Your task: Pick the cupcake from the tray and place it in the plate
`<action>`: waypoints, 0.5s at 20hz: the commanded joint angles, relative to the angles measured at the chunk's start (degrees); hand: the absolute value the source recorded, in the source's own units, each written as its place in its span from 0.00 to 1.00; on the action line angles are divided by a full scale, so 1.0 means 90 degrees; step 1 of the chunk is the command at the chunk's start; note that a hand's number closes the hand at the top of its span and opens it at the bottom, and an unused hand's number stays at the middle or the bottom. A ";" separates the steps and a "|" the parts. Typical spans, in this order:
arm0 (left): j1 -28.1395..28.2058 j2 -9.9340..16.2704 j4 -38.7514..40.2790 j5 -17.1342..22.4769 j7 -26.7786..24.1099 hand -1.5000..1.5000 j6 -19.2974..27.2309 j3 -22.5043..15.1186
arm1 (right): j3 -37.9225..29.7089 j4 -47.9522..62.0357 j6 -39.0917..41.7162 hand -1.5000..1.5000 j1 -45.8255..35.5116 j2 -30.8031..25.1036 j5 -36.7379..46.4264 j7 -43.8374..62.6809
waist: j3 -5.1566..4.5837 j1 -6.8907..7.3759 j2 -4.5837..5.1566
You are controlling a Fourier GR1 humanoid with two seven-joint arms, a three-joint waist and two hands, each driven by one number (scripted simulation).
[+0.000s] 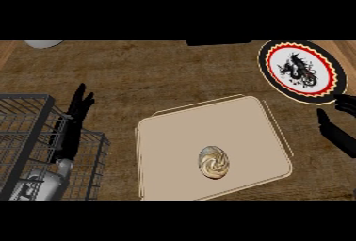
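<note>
The cupcake [214,162] sits on the beige tray [181,132], toward its near side, untouched. The plate [303,70], black-rimmed with a red ring and a dark emblem, lies far right on the wooden counter [153,70], well apart from the tray. The right hand [337,129] shows at the right edge, near the plate, fingers relaxed, holding nothing. The left hand [76,117] rests at left, fingers straight, partly behind a wire rack [28,141].
</note>
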 commanded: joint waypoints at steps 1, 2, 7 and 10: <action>0.0843 -0.0713 0.0285 0.0861 0.0492 0.50 -0.0373 -0.0232 | -0.0274 -0.0839 -0.1102 0.00 0.0358 0.0481 0.0307 -0.0147 | -0.0070 -0.0065 0.0046; 0.0953 -0.0603 0.0186 0.1022 0.0506 0.50 -0.0607 -0.0144 | -0.0230 -0.1012 -0.1119 0.00 0.0586 0.0511 0.0390 -0.0244 | -0.0059 0.0036 0.0043; 0.0933 -0.0629 0.0394 0.1155 0.0451 0.50 -0.0902 0.0039 | 0.0525 -0.2075 -0.1252 0.00 0.1564 0.0774 0.1116 0.0078 | -0.0062 0.0121 0.0087; 0.0690 -0.0660 0.0354 0.1061 0.0592 0.50 -0.0898 0.0016 | 0.0904 -0.2527 -0.0869 0.00 0.2005 0.0381 0.1584 0.1011 | -0.0078 0.0149 0.0107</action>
